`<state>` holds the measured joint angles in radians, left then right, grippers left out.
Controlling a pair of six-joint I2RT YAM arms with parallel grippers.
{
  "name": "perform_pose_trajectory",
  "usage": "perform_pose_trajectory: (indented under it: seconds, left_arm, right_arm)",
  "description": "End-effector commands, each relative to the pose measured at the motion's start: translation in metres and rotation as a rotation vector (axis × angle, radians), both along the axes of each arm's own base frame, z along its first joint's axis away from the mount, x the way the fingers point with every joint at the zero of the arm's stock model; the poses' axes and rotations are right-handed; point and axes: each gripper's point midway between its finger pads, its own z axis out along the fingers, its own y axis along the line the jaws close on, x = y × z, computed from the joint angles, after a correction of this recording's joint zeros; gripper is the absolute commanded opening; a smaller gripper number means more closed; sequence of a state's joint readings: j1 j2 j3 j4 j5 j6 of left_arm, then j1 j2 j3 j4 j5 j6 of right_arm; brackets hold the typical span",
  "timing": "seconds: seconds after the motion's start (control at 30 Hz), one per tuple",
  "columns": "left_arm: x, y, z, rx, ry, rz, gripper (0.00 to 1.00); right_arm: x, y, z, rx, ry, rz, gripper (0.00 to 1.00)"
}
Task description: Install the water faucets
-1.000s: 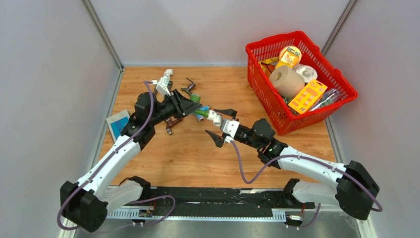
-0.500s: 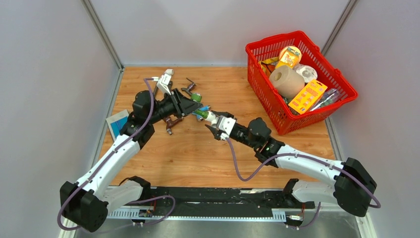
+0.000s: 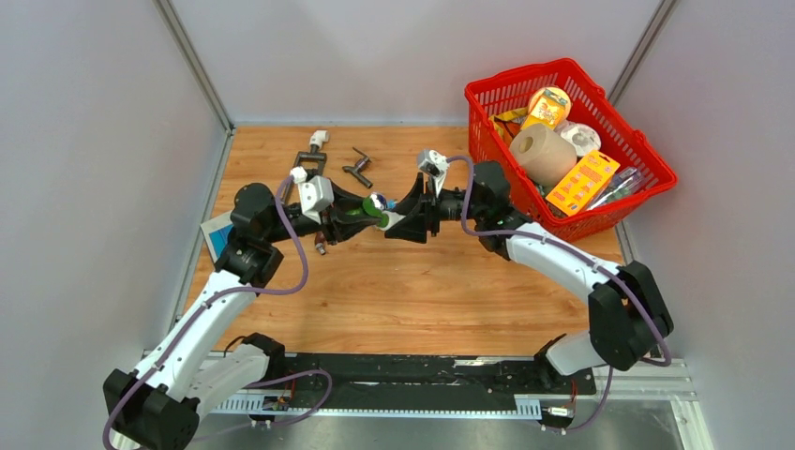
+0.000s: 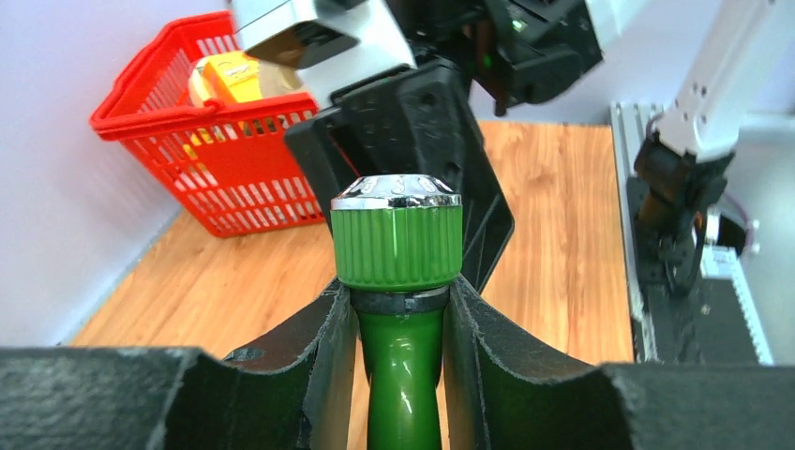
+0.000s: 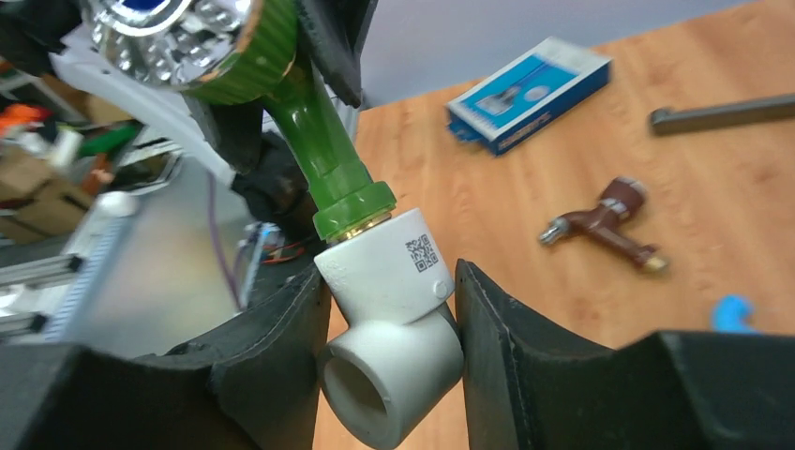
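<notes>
A green faucet [image 4: 398, 246] with a chrome-capped knob is held above the table, and my left gripper [image 4: 400, 319] is shut on its neck. Its threaded end sits in a white elbow fitting [image 5: 394, 309], which is clamped between my right gripper's [image 5: 389, 328] jaws. From above, the left gripper [image 3: 352, 214] and right gripper [image 3: 400, 222] meet tip to tip mid-table, with the green faucet [image 3: 366, 212] between them. A brown faucet [image 5: 605, 220] lies on the wood under the left gripper. A dark grey faucet [image 3: 357, 167] lies farther back.
A red basket [image 3: 656, 173] full of groceries stands at the back right. A blue box [image 3: 217, 236] lies at the left edge of the table. A white fitting on a black piece [image 3: 315, 148] lies at the back left. A small blue part [image 5: 731, 311] lies on the wood.
My right gripper shut on the white elbow and its wrist turned. The left arm rose a little, still holding the green faucet.
</notes>
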<state>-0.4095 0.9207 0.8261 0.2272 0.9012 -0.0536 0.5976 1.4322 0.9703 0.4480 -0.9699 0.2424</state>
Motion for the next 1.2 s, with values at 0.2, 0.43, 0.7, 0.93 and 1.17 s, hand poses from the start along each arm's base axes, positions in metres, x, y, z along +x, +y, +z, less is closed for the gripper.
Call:
perform_pose_trajectory:
  seconds: [0.2,0.43,0.7,0.93,1.17]
  left_arm:
    - [0.003,0.005,-0.006,-0.009,-0.015,0.062,0.00]
    - [0.047,0.017,-0.022,-0.211,0.421,0.337,0.00]
    - [0.065,0.017,-0.041,-0.414,0.866,0.440,0.00]
    - [0.059,0.006,-0.027,-0.466,0.973,0.350,0.00]
    - [0.051,0.006,-0.019,-0.465,0.971,0.324,0.00]
  right_arm:
    - [0.021,-0.017,0.025,0.003,0.053,-0.107,0.61]
    - [0.031,-0.045,0.033,0.003,-0.246,-0.316,0.81]
    - [-0.005,-0.045,0.017,-0.006,-0.643,-0.387,0.82]
    - [-0.005,-0.029,-0.004,-0.100,-0.746,-0.446,0.81]
    - [0.005,-0.027,-0.006,-0.125,-0.774,-0.505,0.81]
